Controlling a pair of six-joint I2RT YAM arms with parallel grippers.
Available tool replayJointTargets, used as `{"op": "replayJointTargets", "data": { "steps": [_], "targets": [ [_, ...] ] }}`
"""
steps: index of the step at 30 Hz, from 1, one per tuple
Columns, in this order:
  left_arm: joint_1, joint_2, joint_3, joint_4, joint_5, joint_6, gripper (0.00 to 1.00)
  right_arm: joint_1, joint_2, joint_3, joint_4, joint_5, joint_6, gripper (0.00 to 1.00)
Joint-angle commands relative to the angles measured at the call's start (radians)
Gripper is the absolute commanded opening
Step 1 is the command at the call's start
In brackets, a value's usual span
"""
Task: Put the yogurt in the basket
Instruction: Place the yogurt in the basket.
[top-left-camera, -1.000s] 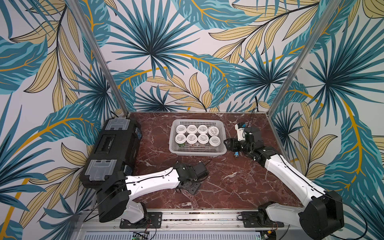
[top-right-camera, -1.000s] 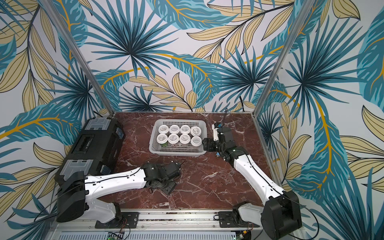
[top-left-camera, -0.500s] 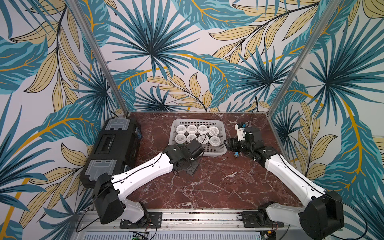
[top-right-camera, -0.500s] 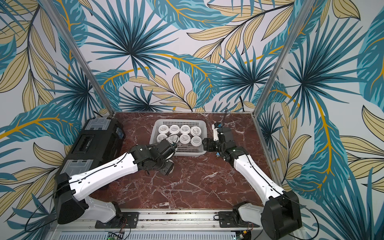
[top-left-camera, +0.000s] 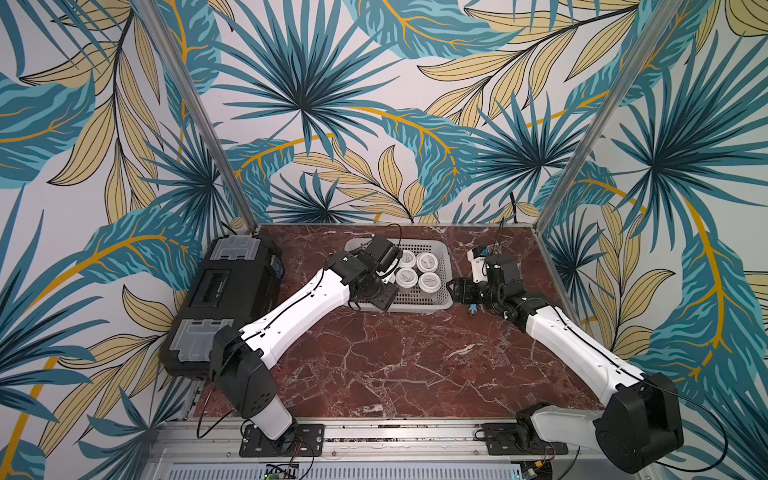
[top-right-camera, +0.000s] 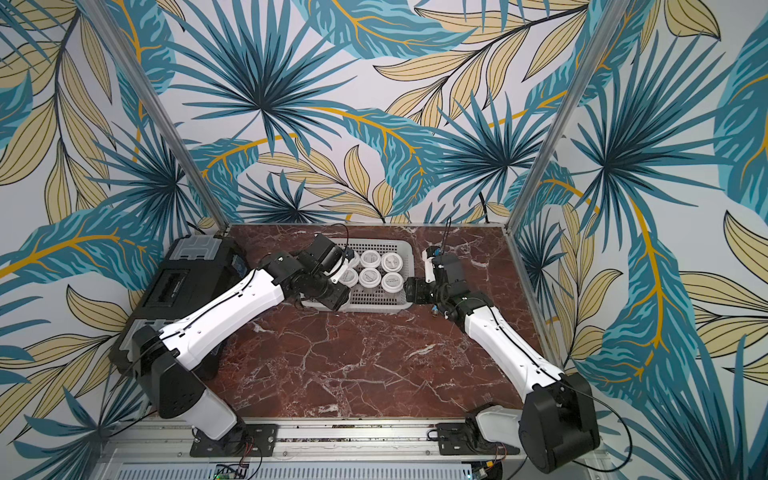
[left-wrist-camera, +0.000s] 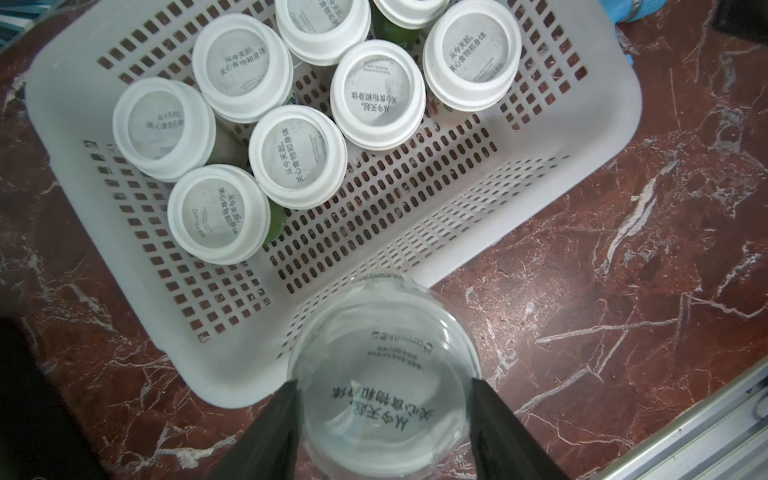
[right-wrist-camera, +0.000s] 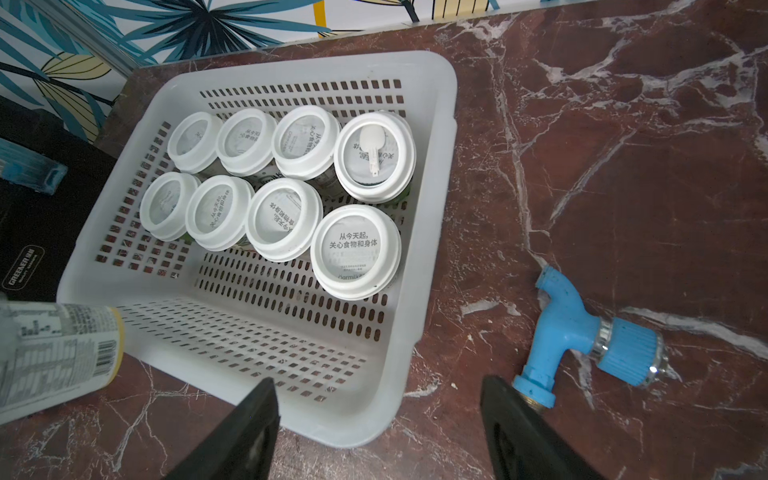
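Left wrist: hand (left-wrist-camera: 384, 388) seemingly clamps yogurt (left-wrist-camera: 382, 361)

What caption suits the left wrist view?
Left gripper holds a yogurt jar near a basket containing eight more.

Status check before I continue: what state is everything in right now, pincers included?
Basket: upright, partly filled.
Eight yogurts: in it, upright, lidded.
Ninth yogurt: lidded, gripped, at the basket's edge, not yet in.
Left pincer: shut on the ninth yogurt.
Right pincer: open, empty.
Toolbox: shut.
Blue tap: lying on the table.
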Motion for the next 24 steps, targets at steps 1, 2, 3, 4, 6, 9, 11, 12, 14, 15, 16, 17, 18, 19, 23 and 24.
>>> {"op": "replayJointTargets", "data": {
  "steps": [1, 2, 3, 4, 6, 9, 11, 12, 14, 15, 16, 17, 18, 19, 23, 24],
  "targets": [
    [0.017, 0.056, 0.096, 0.018, 0.058, 0.053, 0.61, -0.002, 0.006, -0.005, 0.006, 0.003, -0.004, 0.81],
    [0.021, 0.080, 0.117, 0.013, 0.065, 0.063, 0.61, -0.001, 0.009, -0.005, 0.006, 0.003, -0.004, 0.81],
    [0.024, 0.102, 0.134, 0.003, 0.072, 0.068, 0.60, -0.002, 0.012, -0.006, 0.006, 0.001, -0.003, 0.80],
    [0.028, 0.122, 0.150, -0.003, 0.079, 0.073, 0.61, -0.002, 0.016, -0.004, 0.006, -0.001, -0.003, 0.81],
    [0.030, 0.146, 0.164, 0.009, 0.088, 0.080, 0.60, -0.001, 0.023, -0.003, 0.007, -0.002, -0.003, 0.81],
    [0.039, 0.172, 0.171, 0.026, 0.105, 0.083, 0.61, -0.001, 0.034, -0.001, 0.008, -0.004, -0.002, 0.80],
    [0.043, 0.185, 0.169, 0.040, 0.106, 0.083, 0.61, -0.001, 0.034, -0.001, 0.007, -0.004, -0.003, 0.80],
    [0.045, 0.193, 0.166, 0.049, 0.106, 0.084, 0.61, -0.002, 0.034, -0.002, 0.007, -0.004, -0.002, 0.80],
    [0.047, 0.208, 0.161, 0.069, 0.110, 0.089, 0.61, -0.001, 0.035, -0.001, 0.007, -0.004, -0.003, 0.80],
    [0.047, 0.214, 0.159, 0.080, 0.111, 0.091, 0.61, -0.002, 0.038, -0.001, 0.009, -0.005, -0.003, 0.80],
    [0.047, 0.223, 0.161, 0.083, 0.110, 0.094, 0.61, -0.002, 0.039, 0.001, 0.008, -0.008, -0.002, 0.80],
    [0.047, 0.231, 0.165, 0.085, 0.110, 0.094, 0.61, -0.002, 0.041, 0.001, 0.010, -0.008, -0.003, 0.80],
    [0.047, 0.239, 0.171, 0.087, 0.113, 0.094, 0.61, -0.002, 0.044, 0.001, 0.010, -0.009, -0.002, 0.80],
    [0.047, 0.245, 0.172, 0.091, 0.118, 0.094, 0.61, -0.001, 0.046, 0.002, 0.009, -0.009, -0.003, 0.80],
    [0.047, 0.266, 0.165, 0.107, 0.140, 0.088, 0.61, -0.001, 0.048, 0.003, 0.009, -0.009, -0.003, 0.80],
    [0.047, 0.272, 0.160, 0.112, 0.142, 0.087, 0.61, -0.002, 0.046, 0.002, 0.009, -0.009, -0.002, 0.80]
  ]
}}
